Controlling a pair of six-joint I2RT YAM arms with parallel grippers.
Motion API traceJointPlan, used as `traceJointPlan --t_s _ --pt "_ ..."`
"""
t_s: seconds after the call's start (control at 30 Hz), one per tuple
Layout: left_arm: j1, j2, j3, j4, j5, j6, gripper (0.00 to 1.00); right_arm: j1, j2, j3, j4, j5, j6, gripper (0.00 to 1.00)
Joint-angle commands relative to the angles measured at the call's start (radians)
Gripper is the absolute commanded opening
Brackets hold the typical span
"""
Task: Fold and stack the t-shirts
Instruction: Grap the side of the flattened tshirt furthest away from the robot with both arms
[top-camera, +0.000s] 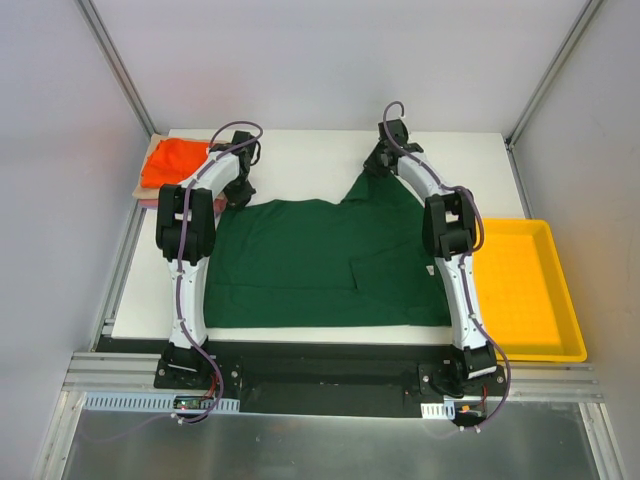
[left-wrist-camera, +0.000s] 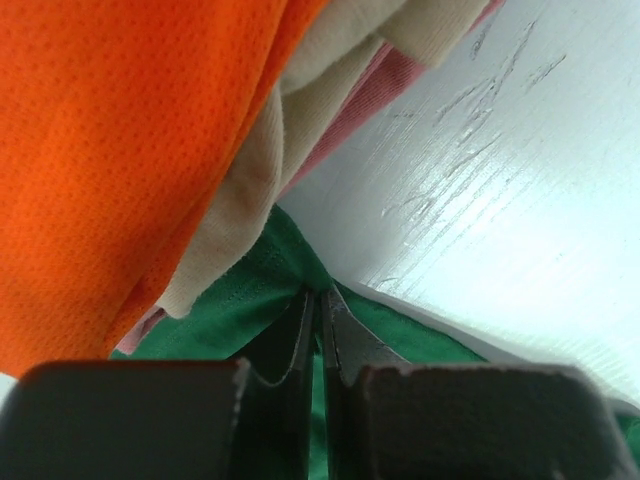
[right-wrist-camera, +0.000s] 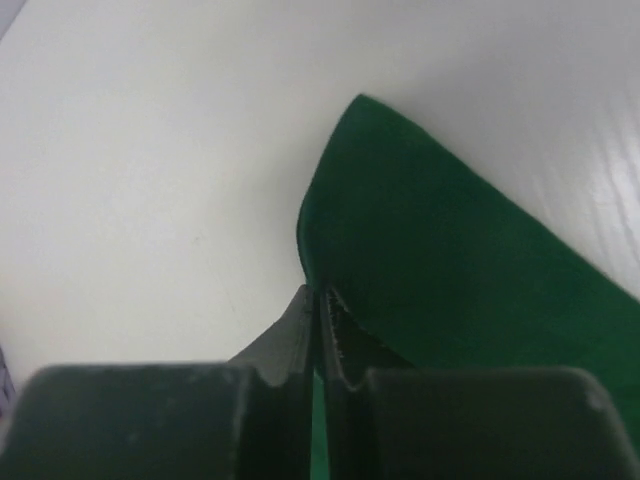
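The left gripper (left-wrist-camera: 318, 305) has its 2 black fingers pinched tight on a fold of the dark green short-sleeved cloth t-shirt (top-camera: 320, 270). It grips just beside the stack of the folded bright orange mesh t-shirt (left-wrist-camera: 110, 150), tan t-shirt (left-wrist-camera: 250, 180) and pink t-shirt (left-wrist-camera: 375, 90). The right gripper (right-wrist-camera: 318, 300) is likewise clamped on the green shirt's far right edge, which forms a point there. The shirt lies spread on the white table (top-camera: 300, 150) between the 2 arms. Both reach forward, elbows raised, wrists pitched down.
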Motion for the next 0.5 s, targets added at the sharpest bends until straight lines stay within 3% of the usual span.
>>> traceJointPlan --t_s 0.0,0.13,0.47 --pt "-0.002 -0.008 -0.016 -0.065 0.002 0.001 0.0 -0.001 -0.104 -0.089 -0.046 0.161 -0.019 0.0" --pt "-0.004 -0.054 -0.023 -0.066 0.004 -0.01 0.0 -0.017 -0.225 -0.187 0.04 0.175 -0.103 0.0" --pt "-0.054 -0.196 -0.094 -0.062 -0.03 -0.037 0.0 -0.026 -0.606 -0.729 0.399 0.06 -0.194 0.0"
